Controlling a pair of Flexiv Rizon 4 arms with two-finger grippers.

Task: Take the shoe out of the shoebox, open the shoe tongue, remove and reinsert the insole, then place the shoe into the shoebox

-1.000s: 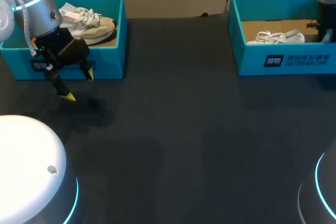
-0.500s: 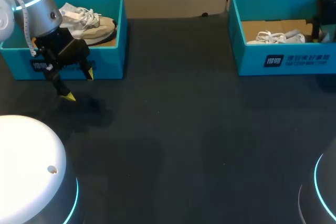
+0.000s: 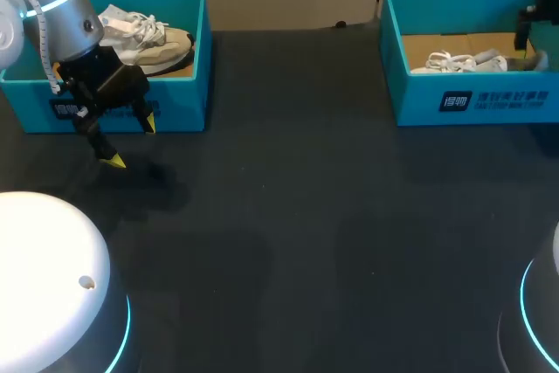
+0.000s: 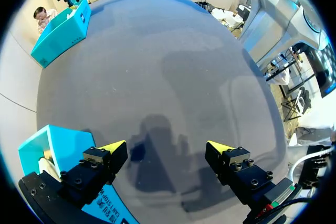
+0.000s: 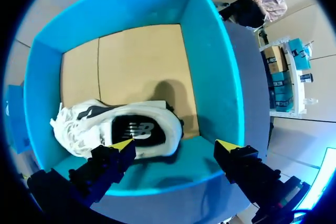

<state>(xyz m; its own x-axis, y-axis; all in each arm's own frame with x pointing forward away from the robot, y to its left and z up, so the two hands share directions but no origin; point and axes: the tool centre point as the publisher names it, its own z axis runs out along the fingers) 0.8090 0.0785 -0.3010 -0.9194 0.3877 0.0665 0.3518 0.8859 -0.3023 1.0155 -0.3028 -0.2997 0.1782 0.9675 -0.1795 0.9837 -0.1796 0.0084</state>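
Inside the right teal shoebox point(image 3: 472, 98) a white shoe point(image 3: 467, 62) lies on the cardboard floor. In the right wrist view the white shoe point(image 5: 121, 127) rests on its side, dark logo patch facing up, against the near wall of the shoebox point(image 5: 212, 66). My right gripper point(image 5: 175, 145) hangs open above it, touching nothing. My right arm point(image 3: 543, 15) shows at the table's far right edge. My left gripper point(image 3: 131, 140) stands open over bare table just in front of the left teal shoebox point(image 3: 175, 102), which holds a beige and white shoe point(image 3: 148, 37). The left gripper point(image 4: 166, 146) is empty.
The black table point(image 3: 306, 216) spreads wide between the two boxes. A corner of the left box point(image 4: 58, 145) sits beside my left gripper's finger, and the right box point(image 4: 60, 30) shows far across the table. White arm bases point(image 3: 44, 277) stand at the near corners.
My right gripper has opened, letting go of the white shoe, which stays in the right box. The right arm has risen from the shoe. The left arm has not moved.
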